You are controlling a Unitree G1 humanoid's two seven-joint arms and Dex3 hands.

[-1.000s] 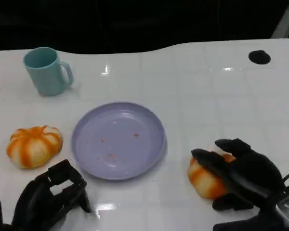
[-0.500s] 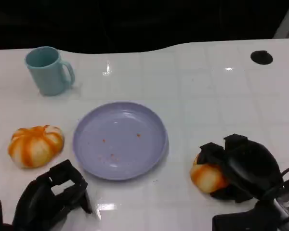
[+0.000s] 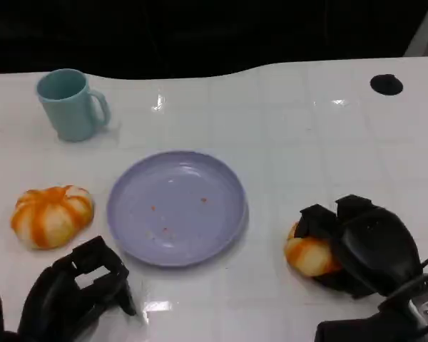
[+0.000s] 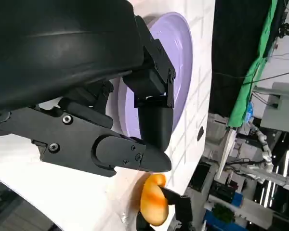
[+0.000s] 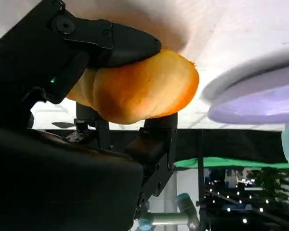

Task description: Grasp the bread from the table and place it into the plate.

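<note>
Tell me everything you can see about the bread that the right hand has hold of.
The bread is a rounded, pumpkin-shaped bun, orange with paler stripes, soft-looking and smooth. It sits low at the white table, to the right of the purple plate and apart from it. The right hand grips it, black fingers pressing into opposite sides. Whether it still touches the table cannot be told.

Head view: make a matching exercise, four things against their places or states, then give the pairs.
Things:
1. Light blue plastic mug
2. Round lavender plate
3. Orange-and-white striped bread roll by the left hand
4. Orange bread roll at the right

States:
A. Gripped by the right hand
B. Far left corner
C. Lying free, untouched
D. Centre, only crumbs in it

Pairs: 1-B, 2-D, 3-C, 4-A
</note>
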